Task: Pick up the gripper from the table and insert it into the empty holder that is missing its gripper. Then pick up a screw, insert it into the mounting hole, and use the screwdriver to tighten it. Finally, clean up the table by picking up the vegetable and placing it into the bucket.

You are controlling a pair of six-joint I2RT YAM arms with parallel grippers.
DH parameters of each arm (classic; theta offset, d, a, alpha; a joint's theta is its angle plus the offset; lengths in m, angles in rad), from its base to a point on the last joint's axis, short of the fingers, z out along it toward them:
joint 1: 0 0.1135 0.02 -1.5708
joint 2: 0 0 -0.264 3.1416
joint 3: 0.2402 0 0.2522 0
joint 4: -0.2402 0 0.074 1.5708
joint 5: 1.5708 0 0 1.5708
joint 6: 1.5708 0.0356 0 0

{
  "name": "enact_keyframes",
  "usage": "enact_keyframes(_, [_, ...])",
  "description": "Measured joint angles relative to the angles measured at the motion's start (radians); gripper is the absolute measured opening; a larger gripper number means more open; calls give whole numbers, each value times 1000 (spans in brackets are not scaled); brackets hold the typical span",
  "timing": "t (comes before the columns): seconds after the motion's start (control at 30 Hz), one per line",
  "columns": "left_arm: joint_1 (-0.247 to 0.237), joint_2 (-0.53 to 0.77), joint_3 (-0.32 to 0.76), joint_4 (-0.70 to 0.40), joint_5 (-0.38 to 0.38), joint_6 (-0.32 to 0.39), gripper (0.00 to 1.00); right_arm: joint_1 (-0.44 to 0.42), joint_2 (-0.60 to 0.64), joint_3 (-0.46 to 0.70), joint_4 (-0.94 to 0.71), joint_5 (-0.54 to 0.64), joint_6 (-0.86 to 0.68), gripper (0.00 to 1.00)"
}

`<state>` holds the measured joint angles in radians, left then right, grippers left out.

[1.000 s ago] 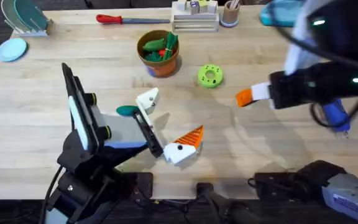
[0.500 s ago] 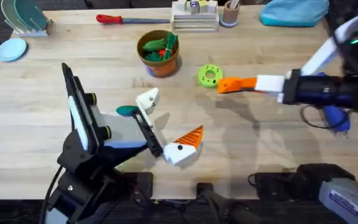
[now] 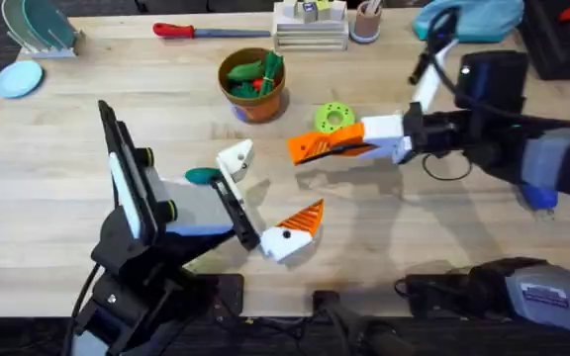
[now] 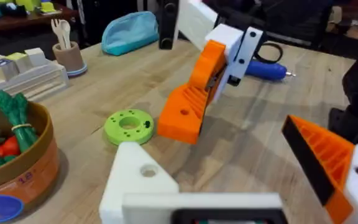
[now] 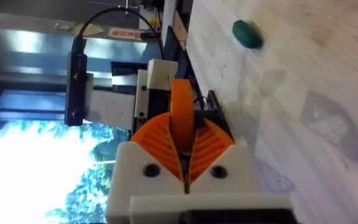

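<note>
Two containers counted on the wooden table [image 3: 38, 178]: an orange-brown bucket [image 3: 257, 107] toward the far side, heaped with green and red toy vegetables [image 3: 250, 71], and a small tan cup [image 3: 367, 22] at the far edge, stocked with wooden utensils.

Found the one flat teal vegetable [image 3: 203, 176] outside the bucket, lying on bare wood just beside the holder [image 3: 236, 158].

Caught the right gripper [image 3: 303, 148] above the middle of the table, its ribbed pads pressed together on the orange wedge [image 5: 181, 115], with that wedge lifted clear of the wood. Hung just in front of the single lime-green disc [image 3: 334, 120], to the right of the bucket and the white holder, and apart from both.

Showed the left gripper [image 3: 265, 198] spread wide, gripping nothing: one bare white holder with an open mounting hole on one side, and one finger already fitted with an orange ribbed pad [image 3: 305, 216] on the other.

Half hid the one blue screwdriver [image 3: 537, 196] beneath the reaching right arm, well apart from the holder.

Tallied along the far edge one red-handled tool [image 3: 191, 31], one tray of small blocks [image 3: 310, 28] and one teal pouch [image 3: 473, 18]; at the far left corner, one dish rack [image 3: 38, 28] and one pale blue disc [image 3: 18, 78].
</note>
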<state>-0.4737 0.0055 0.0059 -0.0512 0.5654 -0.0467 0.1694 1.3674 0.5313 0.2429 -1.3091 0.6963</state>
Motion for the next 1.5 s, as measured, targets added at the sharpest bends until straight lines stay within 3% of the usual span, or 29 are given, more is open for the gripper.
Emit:
enact_keyframes(0.2, [0,0,0,0,0,0,993,67,56,0,179,-46,164,13])
enact_keyframes(0.6, [0,0,0,0,0,0,992,145,57,0,243,-16,318,13])
enact_keyframes(0.93, [0,0,0,0,0,0,993,189,73,13,251,24,355,13])
enact_keyframes(1.33, [1,0,0,0,-33,0,993,251,149,109,251,21,359,13])
enact_keyframes(1.5, [-2,0,0,1,-9,1,993,265,151,124,267,23,360,12])
